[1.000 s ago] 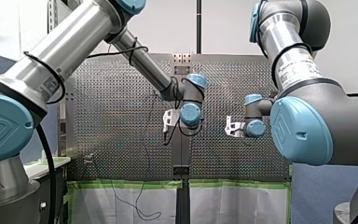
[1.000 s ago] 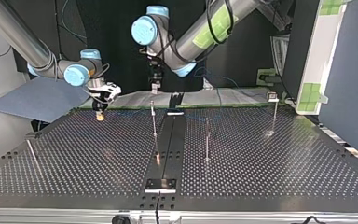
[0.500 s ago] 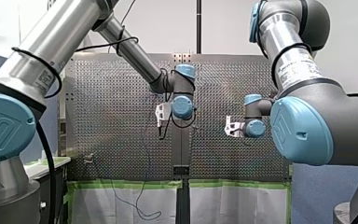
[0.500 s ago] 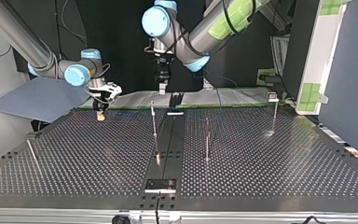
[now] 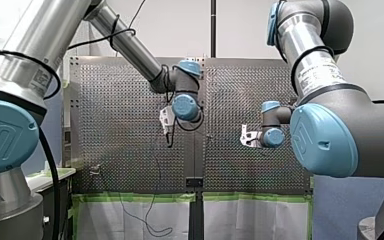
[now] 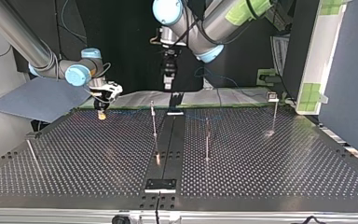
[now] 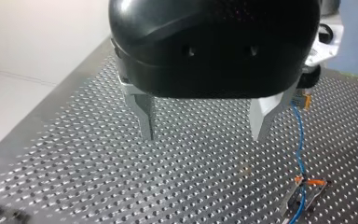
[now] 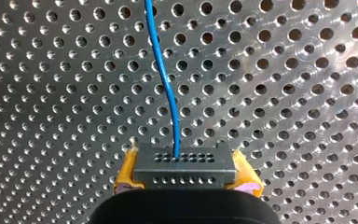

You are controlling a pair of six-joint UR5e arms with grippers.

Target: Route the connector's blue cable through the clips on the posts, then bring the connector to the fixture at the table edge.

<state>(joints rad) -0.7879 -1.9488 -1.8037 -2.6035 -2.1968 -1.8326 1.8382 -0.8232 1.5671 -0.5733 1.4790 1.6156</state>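
Connector [image 8: 185, 168] is clenched between the yellow pads [image 8: 127, 173] of my right gripper [image 8: 185, 159], which sits low over the table [image 6: 284, 168] at the upper left of the top view. So my right arm has the task's thing; my left does not. The blue cable [image 8: 162, 65] leaves the connector's face and runs straight ahead of that gripper across the holes, with a slight bend. That line is the long axis I must work along.

My left gripper [image 7: 204, 122] hangs released and empty, fingers [image 7: 144, 116] spread wide, in the upper middle of the top view, above the table's far edge. From its wrist camera the cable lies outside the gap, just beside one finger and apart from it.

I judge the coming move turns on that sideways offset: the left gripper would need to shift across to the cable before it can close on it and steer it to the posts [image 6: 154, 122]. Whether any post carries the cable, I cannot tell.
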